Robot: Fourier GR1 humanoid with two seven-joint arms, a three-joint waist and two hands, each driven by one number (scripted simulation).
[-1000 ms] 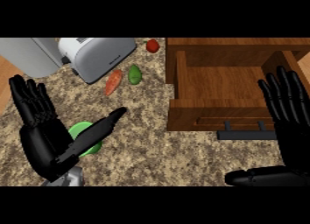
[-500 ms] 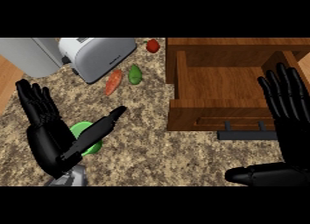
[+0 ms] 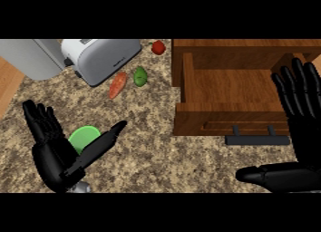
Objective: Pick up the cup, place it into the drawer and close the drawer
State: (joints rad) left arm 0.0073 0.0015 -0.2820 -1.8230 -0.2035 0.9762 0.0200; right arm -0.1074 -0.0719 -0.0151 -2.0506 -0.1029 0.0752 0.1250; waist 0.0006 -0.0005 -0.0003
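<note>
Cup: green, on the worktop at lower left, only its rounded top showing in the gap between the left hand's fingers and thumb.
Left hand: spread, fingers up, thumb stretched out past the cup; not curled round it. Contact: cannot tell.
Right hand: spread flat, fingers up, at the right edge beside the drawer; holds nothing.
Drawer: wood, pulled open, nothing visible inside; dark handle faces the robot. Well apart from the cup.
Handling, my guess: small, light, stiff, smooth-walled, so it may slip or tip if nudged on one side.
Where to grip, my guess: round the side wall, thumb opposite fingers, low enough not to topple it.
Step in hand: grasp not yet made.
</note>
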